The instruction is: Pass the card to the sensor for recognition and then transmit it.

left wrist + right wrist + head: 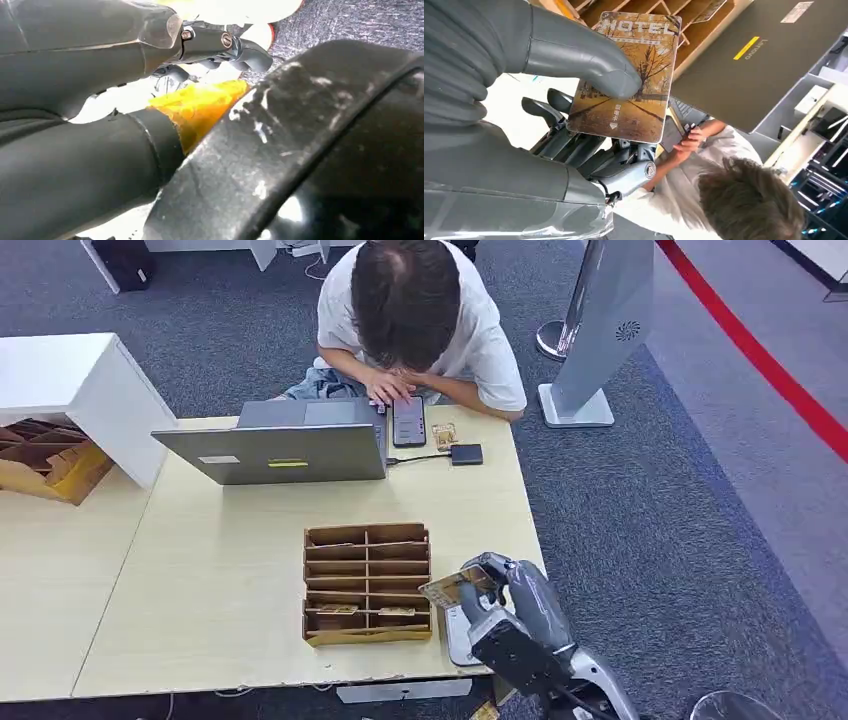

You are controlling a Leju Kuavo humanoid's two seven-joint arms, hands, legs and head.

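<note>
My right hand [505,605] hovers over the table's front right corner, just right of the wooden card box [367,582]. It pinches a brown hotel card [458,587] between thumb and fingers, held above the tabletop. In the right wrist view the card [634,117] shows an autumn tree picture and the word HOTEL, with the thumb [589,60] pressed on its face. A flat grey pad [457,638] lies on the table under the hand. A small black box [466,454] is cabled to the laptop [275,445]. My left hand [215,47] hangs low with its fingers apart, holding nothing.
A person [410,310] sits at the far side, bent over a phone [408,420], with another card [444,434] beside it. A white box [90,390] and cardboard trays [45,465] stand at the left. A grey kiosk stand [600,330] is on the carpet at the right.
</note>
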